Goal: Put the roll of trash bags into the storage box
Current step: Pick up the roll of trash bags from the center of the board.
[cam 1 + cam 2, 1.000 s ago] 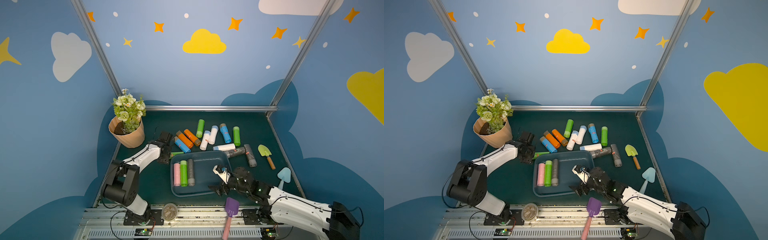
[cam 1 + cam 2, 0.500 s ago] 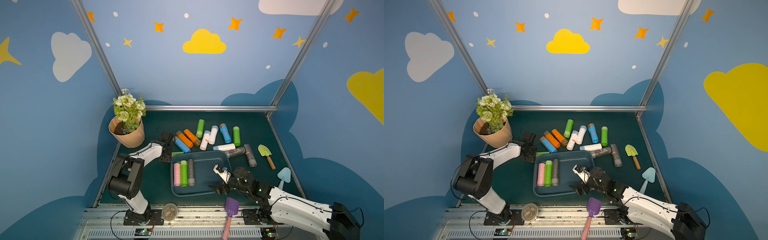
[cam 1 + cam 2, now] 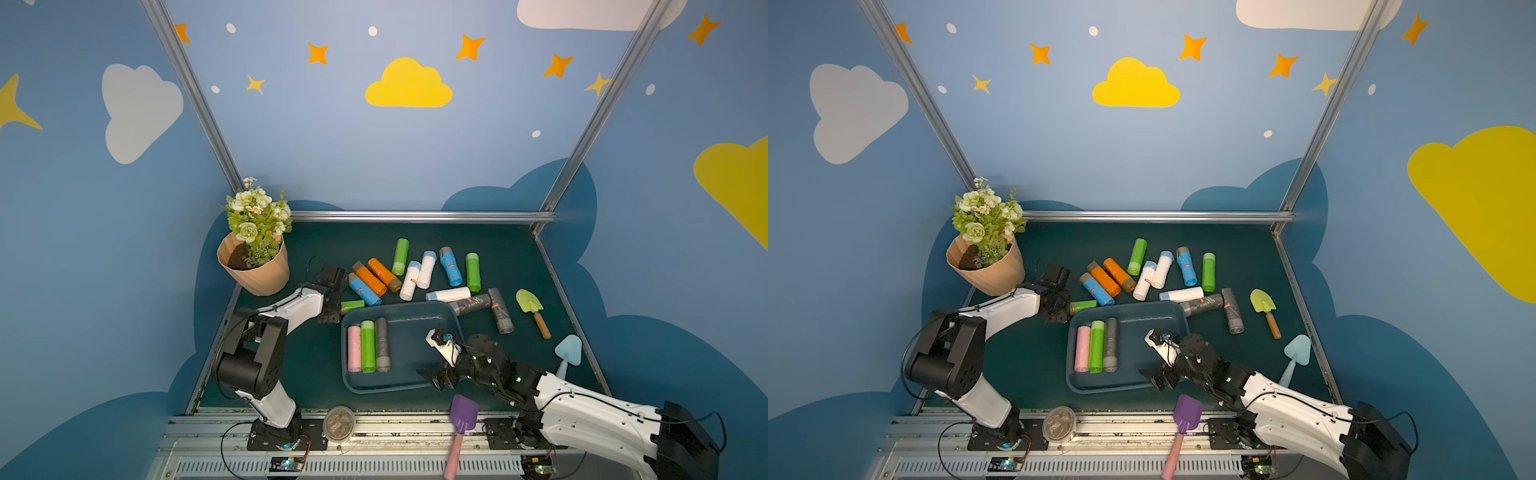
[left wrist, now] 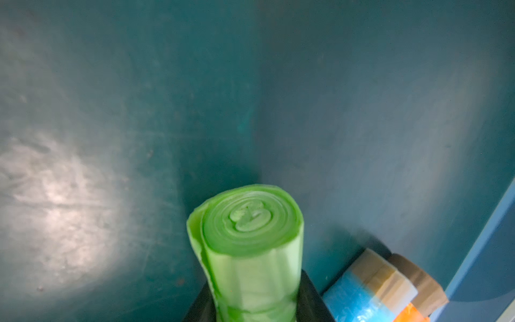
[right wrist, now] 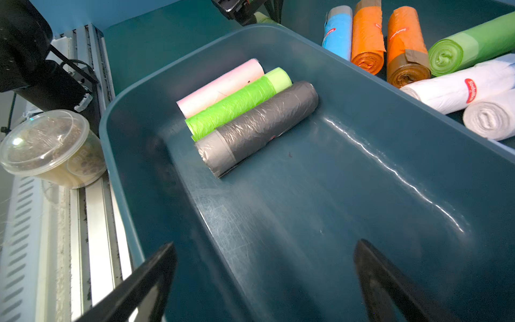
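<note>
Grip status: the left gripper is clamped on one end of the green roll, with a black jaw pressed against each side. The right gripper stands apart and empty above the near right part of the storage box.

Location: the green roll is just outside the box's far left corner, close beside the blue roll. Whether it is lifted cannot be told.

Orientation: its long axis runs roughly along the box's far rim, across the bench. The free, spiral-wound end points toward the left edge, in line with the jaws.

Procedure, as judged:
1. Raise the roll above the rim before any sideways travel. An end grip leaves most of the length overhanging, so sag or pivoting is likely.
2. Turn the roll about a quarter turn to match the stowed rolls, which lie near-to-far at the box's left end.
3. Lay it on the bare floor beside the grey one, clear of the right gripper.
</note>
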`<move>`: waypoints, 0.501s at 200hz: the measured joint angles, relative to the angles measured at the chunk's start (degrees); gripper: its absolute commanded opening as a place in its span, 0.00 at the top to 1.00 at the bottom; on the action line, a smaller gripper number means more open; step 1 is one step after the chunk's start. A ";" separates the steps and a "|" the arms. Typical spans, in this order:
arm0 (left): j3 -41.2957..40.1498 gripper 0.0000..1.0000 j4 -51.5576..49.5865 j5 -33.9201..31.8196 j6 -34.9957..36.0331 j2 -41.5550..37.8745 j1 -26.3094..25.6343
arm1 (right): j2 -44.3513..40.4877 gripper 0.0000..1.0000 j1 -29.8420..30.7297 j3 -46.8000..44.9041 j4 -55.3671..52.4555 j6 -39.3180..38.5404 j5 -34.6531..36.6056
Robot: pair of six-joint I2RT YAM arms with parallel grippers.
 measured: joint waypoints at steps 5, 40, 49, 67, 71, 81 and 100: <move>-0.15 0.60 0.04 -0.22 -0.07 -0.20 0.20 | 0.11 0.03 0.00 0.00 0.02 0.00 0.00; -0.92 0.60 -0.81 -1.97 -0.22 -2.58 1.40 | 0.79 0.03 0.00 0.00 0.04 -0.02 0.20; -0.94 0.61 -1.18 -2.56 -0.20 -3.54 1.62 | 1.01 0.03 0.00 0.00 0.04 -0.02 0.33; -0.94 0.61 -2.38 -4.17 0.02 -6.36 2.05 | 1.22 0.03 0.00 0.00 0.04 0.00 0.42; -0.94 0.60 -2.64 -4.61 0.11 -7.02 2.14 | 1.22 0.03 0.00 0.00 0.07 -0.02 0.42; -0.94 0.61 -3.21 -5.55 0.44 -8.72 2.40 | 1.22 0.03 0.00 0.00 0.04 0.00 0.44; -1.09 0.61 -4.15 -7.23 0.94 -11.87 3.10 | 1.20 0.03 -0.02 0.00 0.04 0.02 0.63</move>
